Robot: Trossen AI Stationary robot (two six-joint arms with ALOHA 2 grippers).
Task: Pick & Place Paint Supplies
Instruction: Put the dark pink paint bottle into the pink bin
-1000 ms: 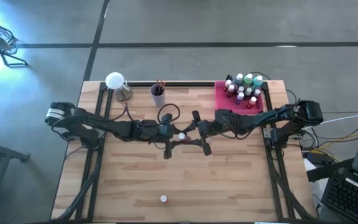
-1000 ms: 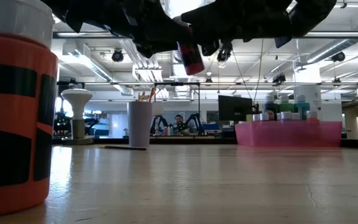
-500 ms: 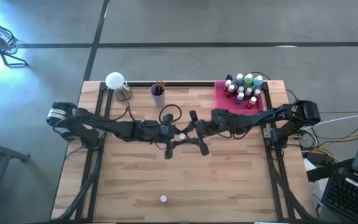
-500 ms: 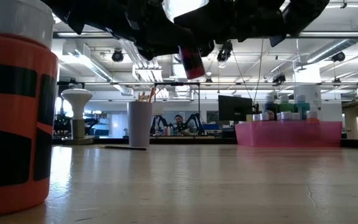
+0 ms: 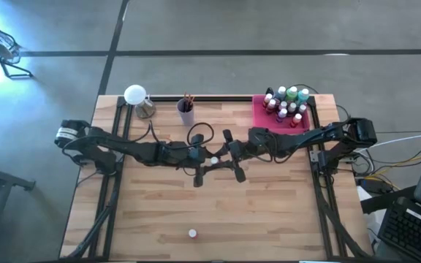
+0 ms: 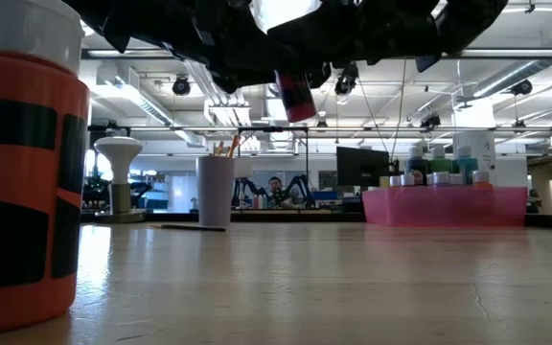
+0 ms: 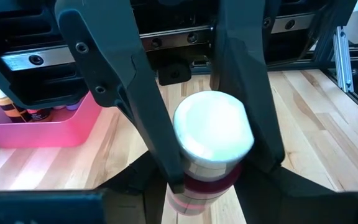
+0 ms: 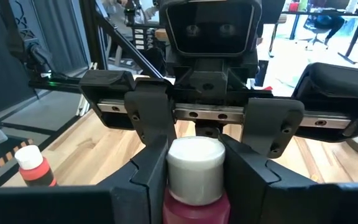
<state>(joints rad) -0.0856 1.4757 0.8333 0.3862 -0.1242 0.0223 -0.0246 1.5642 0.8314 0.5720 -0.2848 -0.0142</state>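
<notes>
A red paint bottle with a white cap (image 5: 213, 159) hangs in mid-air over the table's middle, between both grippers. In the low view its red body (image 6: 296, 96) juts out below them, tilted. My left gripper (image 5: 205, 160) comes from the table's left and my right gripper (image 5: 223, 156) from the right; both are shut on the bottle. A second red bottle (image 5: 192, 234) stands on its base near the near edge and shows large in the low view (image 6: 22, 182). Several more bottles (image 5: 287, 102) stand in the pink tray. My left gripper (image 7: 201, 186) pinches the bottle between its two fingers, coming level from the table's left; its fingers sit on the red body (image 7: 194, 198) just under the cap. The bottle is lifted clear and tilted. My right gripper (image 8: 194, 186) pinches the same bottle from the table's right, level. Its fingers (image 7: 160, 143) lie against the sides of the white cap (image 7: 213, 134). The red body (image 8: 194, 208) shows below the cap.
The pink tray (image 5: 258, 117) sits at the far right, the lilac cup with brushes (image 5: 186, 111) at the far middle, and a white-topped lamp-like object (image 5: 135, 95) at the far left. A thin brush (image 6: 192, 227) lies near the cup. Bare wood lies toward the near edge.
My right gripper has moved toward the table's left and closed in on the bottle that my left gripper holds; in the low view it now covers the bottle's upper part. The bottle has stayed at the same height, tilted as before.
</notes>
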